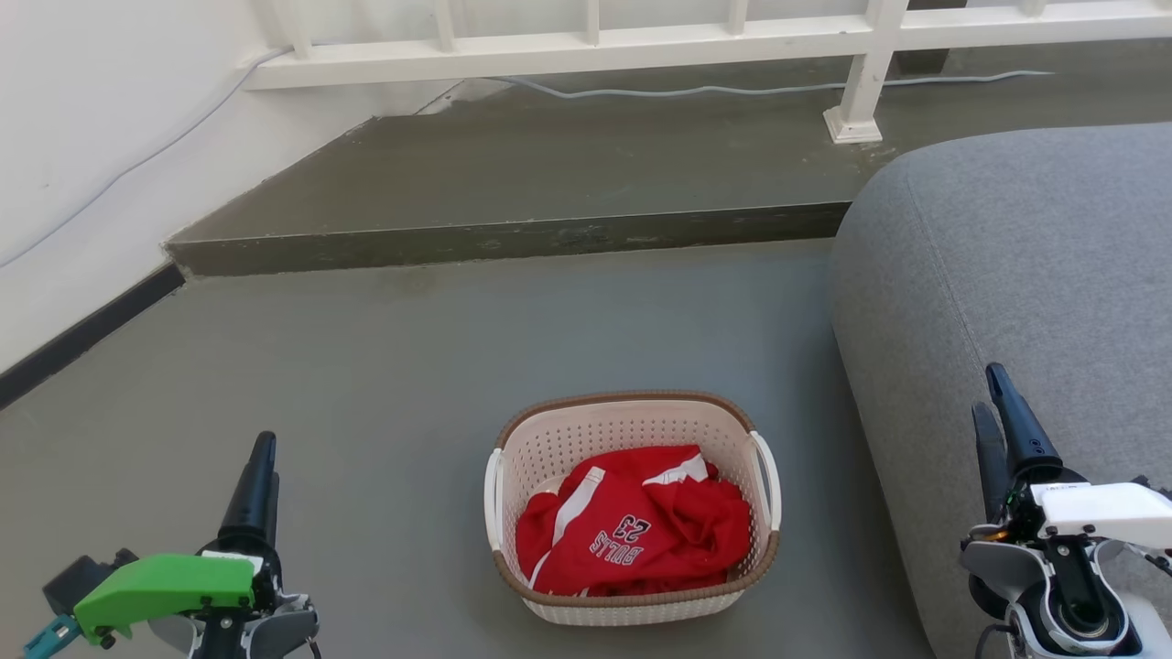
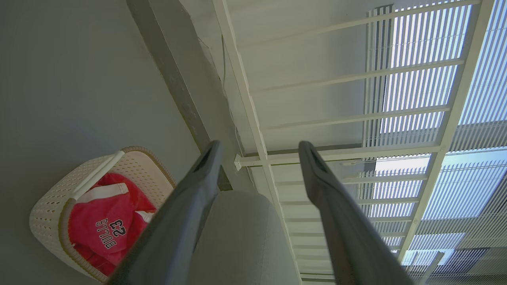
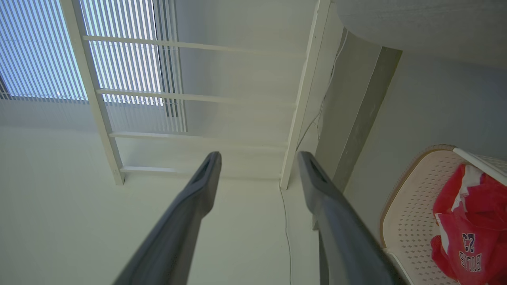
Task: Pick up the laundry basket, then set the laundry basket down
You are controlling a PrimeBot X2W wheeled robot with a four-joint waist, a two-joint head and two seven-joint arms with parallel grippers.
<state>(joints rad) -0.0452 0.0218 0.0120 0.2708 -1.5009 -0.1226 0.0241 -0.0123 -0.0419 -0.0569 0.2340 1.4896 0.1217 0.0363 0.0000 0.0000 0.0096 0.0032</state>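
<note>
The laundry basket [image 1: 586, 437], cream with a perforated wall, a brown rim and white side handles, stands on the grey floor in the lower middle of the head view. A red jersey [image 1: 632, 535] lies crumpled inside it. My left gripper [image 1: 264, 446] hovers to the basket's left, well apart from it, and my right gripper [image 1: 989, 389] hovers to its right, in front of the sofa. In the left wrist view the left gripper [image 2: 259, 146] is open and holds nothing, with the basket [image 2: 47, 206] off to the side. The right gripper [image 3: 258, 155] is likewise open beside the basket [image 3: 412, 206].
A grey sofa [image 1: 1007, 275] fills the right side, close to the basket. Behind the basket runs a raised concrete step [image 1: 513, 240] with a white railing [image 1: 641, 41] and a cable [image 1: 732, 90]. A white wall [image 1: 92, 137] with a dark skirting bounds the left.
</note>
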